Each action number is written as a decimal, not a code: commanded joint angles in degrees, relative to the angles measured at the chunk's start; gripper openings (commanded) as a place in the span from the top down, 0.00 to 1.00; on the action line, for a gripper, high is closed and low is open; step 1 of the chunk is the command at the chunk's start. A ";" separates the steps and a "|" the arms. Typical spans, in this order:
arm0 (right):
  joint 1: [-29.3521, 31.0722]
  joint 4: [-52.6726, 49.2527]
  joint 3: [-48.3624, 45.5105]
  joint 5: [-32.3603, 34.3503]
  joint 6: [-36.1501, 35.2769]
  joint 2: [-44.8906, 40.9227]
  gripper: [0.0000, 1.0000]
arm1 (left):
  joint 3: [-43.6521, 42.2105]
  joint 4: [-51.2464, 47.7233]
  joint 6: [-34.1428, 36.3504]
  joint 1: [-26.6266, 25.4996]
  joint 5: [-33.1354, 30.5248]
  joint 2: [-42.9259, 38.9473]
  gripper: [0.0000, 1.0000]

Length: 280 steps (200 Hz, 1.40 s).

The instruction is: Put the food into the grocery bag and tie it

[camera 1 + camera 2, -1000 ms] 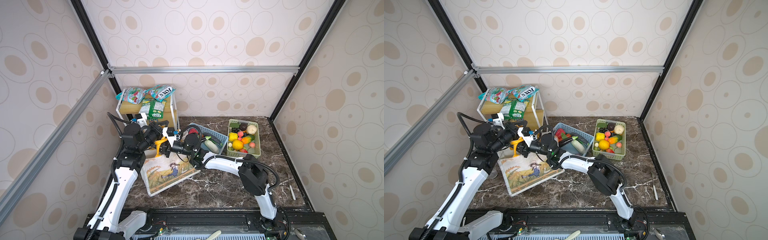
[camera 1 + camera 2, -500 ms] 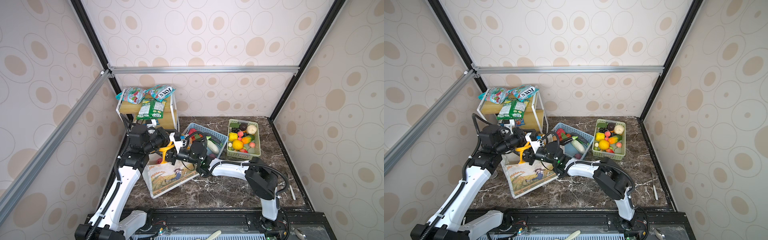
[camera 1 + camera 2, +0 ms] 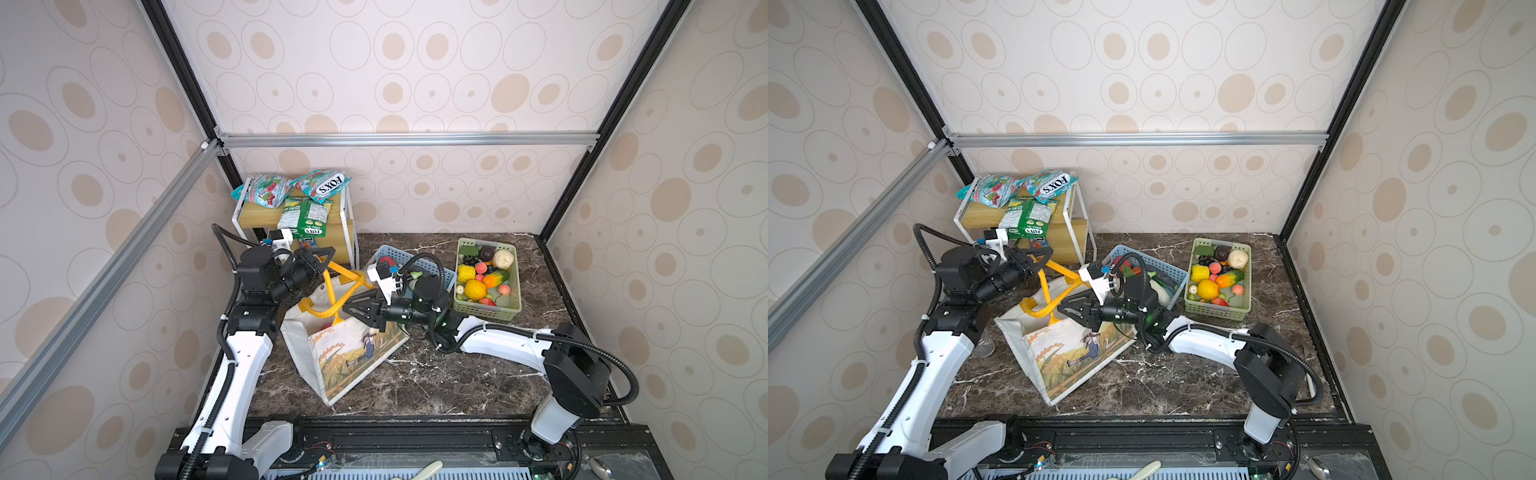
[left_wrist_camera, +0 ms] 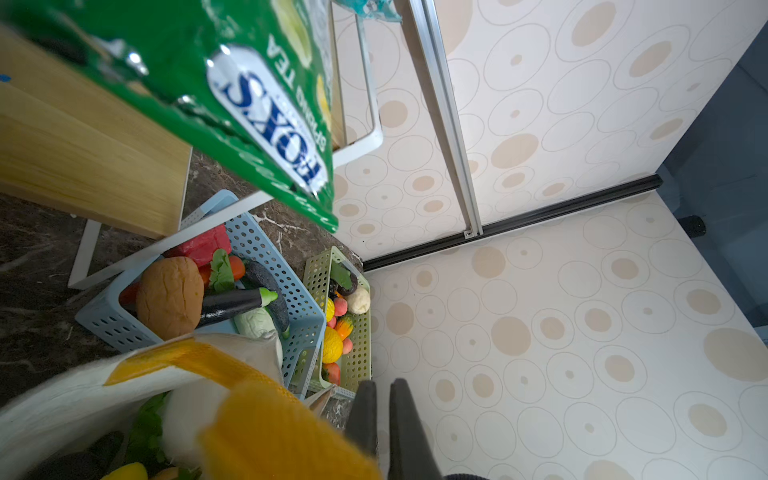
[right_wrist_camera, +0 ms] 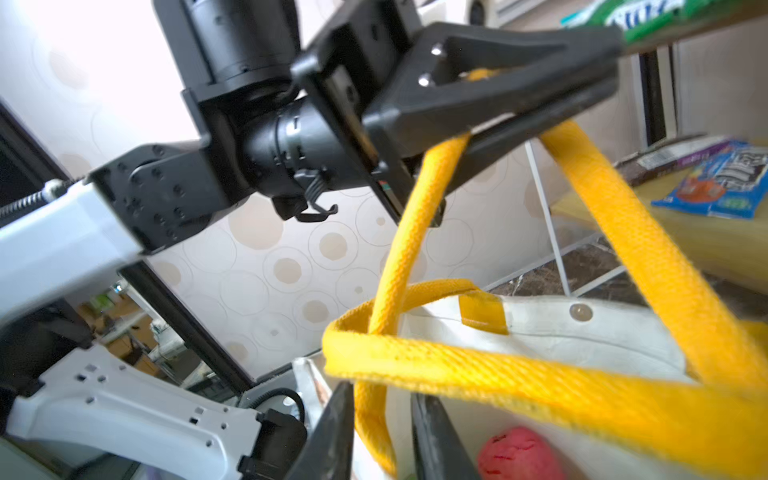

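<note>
- Right gripper [image 5: 380,390], at the bottom centre of the right wrist view, has its jaws narrowly parted and empty, just short of a run of yellow strap. The gap between them is clear, so it reads as an open hand, not a pinch.
- Just past it, the slack handle [image 5: 498,374] lies across the bag mouth and crosses that strap, which looks like the start of the tie.
- Below the straps, at the lower right of that view, food [image 5: 511,455] sits inside the bag: one pink piece at least.
- Lower centre in both top views, the grocery bag [image 3: 353,357] stands tilted on the dark tabletop [image 3: 436,382], with its printed side toward the camera and its mouth toward the two grippers.
- Up-left of the bag, the left gripper [image 3: 331,252] is clamped on the raised handle [image 3: 330,286] and pulls it taut, probably to hold a loop open for threading.
- Farther back at right, the blue basket [image 4: 108,328] and green basket [image 3: 486,311] hold more toy produce, so loading may be only partial.
- Farthest, at upper left, snack packets [image 3: 320,187] rest on a wooden rack [image 3: 253,214].
</note>
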 commanded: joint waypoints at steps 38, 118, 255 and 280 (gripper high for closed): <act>-2.22 -3.90 6.86 -8.75 -3.36 8.44 0.56 | 6.20 -3.30 8.83 -3.54 9.01 2.37 0.93; -3.03 -8.82 12.02 -11.31 0.11 4.29 0.46 | 7.50 -16.03 18.04 -6.66 -0.72 1.50 0.77; -3.52 -13.21 22.33 -19.42 3.29 13.55 0.38 | 25.15 -39.38 35.72 -4.21 -11.02 6.17 0.26; -3.51 -14.07 23.85 -18.60 4.30 13.60 0.38 | 21.05 -37.95 36.56 -4.16 -6.72 4.16 0.29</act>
